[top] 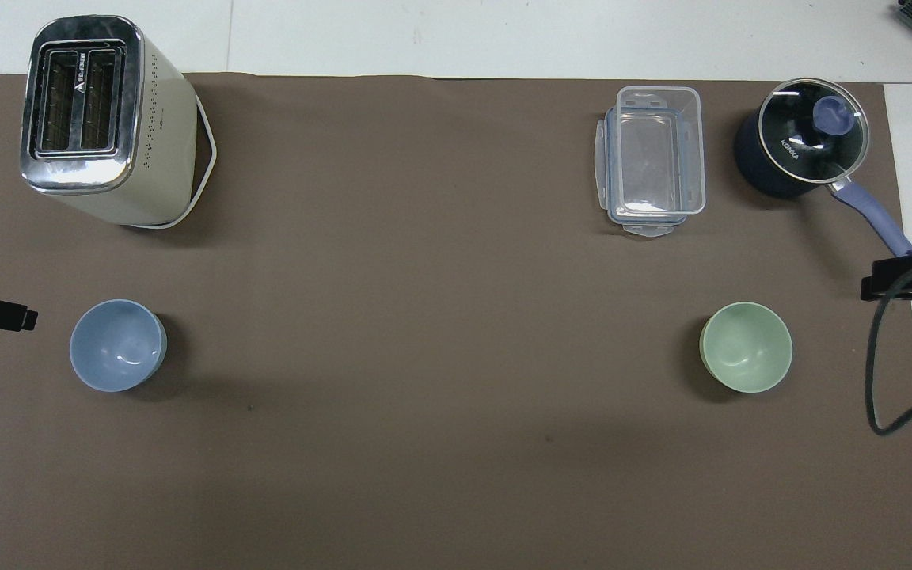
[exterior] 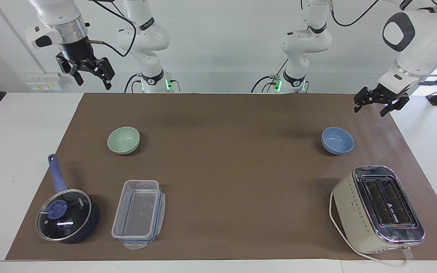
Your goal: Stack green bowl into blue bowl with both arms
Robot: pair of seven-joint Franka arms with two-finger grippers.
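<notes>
The green bowl (exterior: pixel 123 140) (top: pixel 746 358) stands upright on the brown mat toward the right arm's end. The blue bowl (exterior: pixel 337 140) (top: pixel 118 345) stands upright toward the left arm's end. Both are empty and far apart. My left gripper (exterior: pixel 370 110) hangs open in the air over the mat's edge at the left arm's end, short of the blue bowl and touching nothing. One of its fingers (top: pixel 5 315) shows beside that bowl in the overhead view. My right gripper (exterior: pixel 94 83) waits open and high, over the table's edge at the right arm's end.
A cream toaster (exterior: pixel 378 208) with a white cord stands farther from the robots than the blue bowl. A clear plastic box (exterior: pixel 139 214) and a dark blue lidded saucepan (exterior: pixel 66 216) lie farther out than the green bowl. The brown mat (exterior: pixel 226 170) covers the table.
</notes>
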